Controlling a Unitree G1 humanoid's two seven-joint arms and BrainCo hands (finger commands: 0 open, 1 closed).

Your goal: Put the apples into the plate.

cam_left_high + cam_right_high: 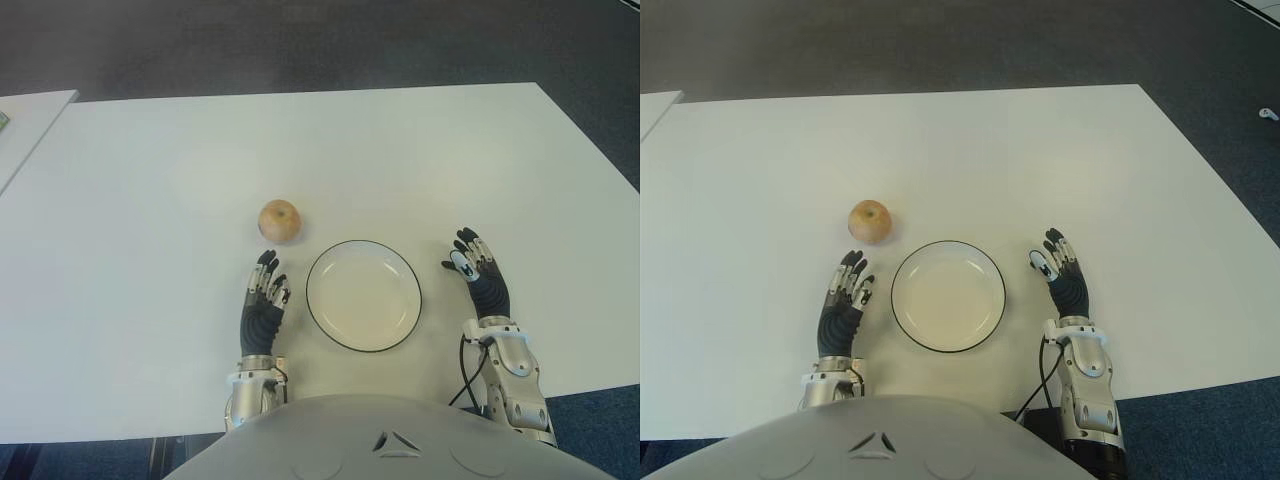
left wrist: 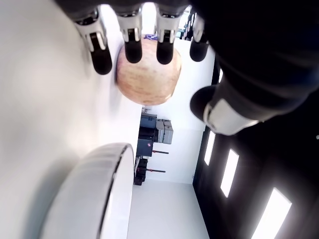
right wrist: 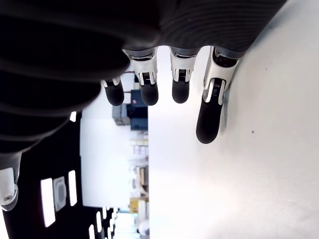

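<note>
One yellow-red apple (image 1: 280,220) sits on the white table (image 1: 150,200), just beyond the left rim of a white plate with a dark edge (image 1: 363,295). The plate holds nothing. My left hand (image 1: 266,292) is left of the plate and a short way nearer to me than the apple, fingers spread, not touching it; in its wrist view the apple (image 2: 148,74) shows beyond the fingertips. On the other side of the plate my right hand (image 1: 471,260) is open too, holding nothing.
A second white table's corner (image 1: 30,115) shows at the far left. Dark carpet (image 1: 300,40) lies beyond the table's far edge. A black cable (image 1: 468,375) hangs by my right wrist at the near edge.
</note>
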